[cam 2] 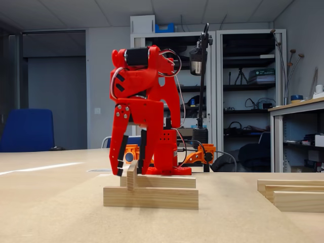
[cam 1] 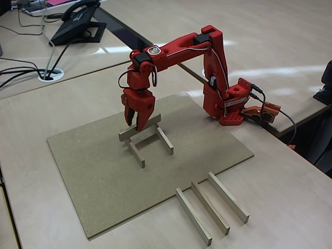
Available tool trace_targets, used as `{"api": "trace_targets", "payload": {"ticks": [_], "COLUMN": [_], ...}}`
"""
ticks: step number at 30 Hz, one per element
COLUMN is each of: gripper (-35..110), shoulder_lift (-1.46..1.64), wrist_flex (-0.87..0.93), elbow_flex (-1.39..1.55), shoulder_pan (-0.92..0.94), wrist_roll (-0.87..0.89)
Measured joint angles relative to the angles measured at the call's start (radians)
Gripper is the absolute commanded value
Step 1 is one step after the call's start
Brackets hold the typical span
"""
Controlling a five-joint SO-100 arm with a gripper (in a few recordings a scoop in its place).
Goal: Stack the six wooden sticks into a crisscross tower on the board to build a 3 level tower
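A brown board [cam 1: 104, 171] is lying on the pale counter [cam 1: 290, 207]; jaws open around a stick [cam 1: 139, 127]; three sticks [cam 1: 210, 207] lower right.

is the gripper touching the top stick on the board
Touching. In a fixed view the gripper fingers straddle the top stick; the other fixed view shows them against it.

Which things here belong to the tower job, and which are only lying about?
Job:
- board
- two base sticks
- stick between the gripper fingers, across the base
- three spare sticks on the desk

Lying about:
- desk phone
- cables
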Motion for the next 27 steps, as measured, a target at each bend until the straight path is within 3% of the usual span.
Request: {"api": "trace_targets", "payload": {"ticks": [18,27], "gripper": [12,4], "shoulder_lift": [-0.029,-0.028], "wrist_flex": [0.103,0.192], "elbow_flex": [-0.233,-0.327], "shoulder_pan": [-0.086,-0.351], "wrist_roll": [0.005,0.078]}}
